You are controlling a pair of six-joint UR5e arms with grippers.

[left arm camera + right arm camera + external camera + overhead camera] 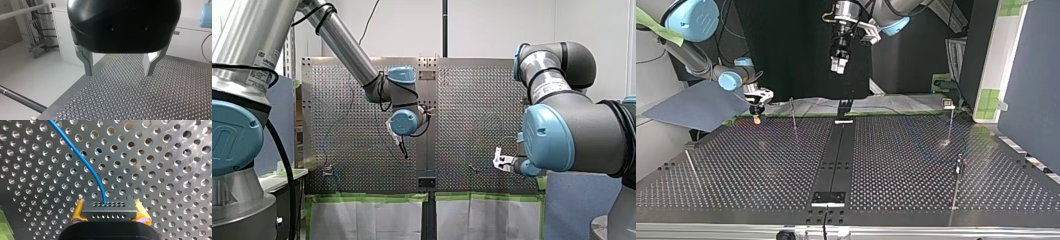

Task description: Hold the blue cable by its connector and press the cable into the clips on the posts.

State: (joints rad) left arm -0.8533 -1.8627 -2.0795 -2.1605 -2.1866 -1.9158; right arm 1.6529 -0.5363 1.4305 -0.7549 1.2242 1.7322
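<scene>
- The robot's right tool (pixel 109 218) is holding the black connector (pixel 109 208) tight.
- Its yellow pads (pixel 78 213) press on the connector from both sides.
- The blue cable (pixel 83 161) comes out of the middle of the connector. It bends away over the worktop (pixel 165 170), which is full of little round holes.
- In the top view, the right tool is down low at the far edge of the worktop, on that view's left.
- A thin post (pixel 793 114) stands on the worktop near the right tool. The cable is too thin to make out from there, so I cannot tell if it touches the post.
- The robot's left tool (pixel 118 72) is wide open. Its two metal fingers (pixel 86 62) stand well apart, and only the holey worktop shows between them.
- In the top view, the left tool hangs high up over the middle of the worktop's far edge, pointing down. It is well apart from the right tool and from the connector.
- Another post (pixel 950 120) stands far over on the top view's right, near the back edge.
</scene>
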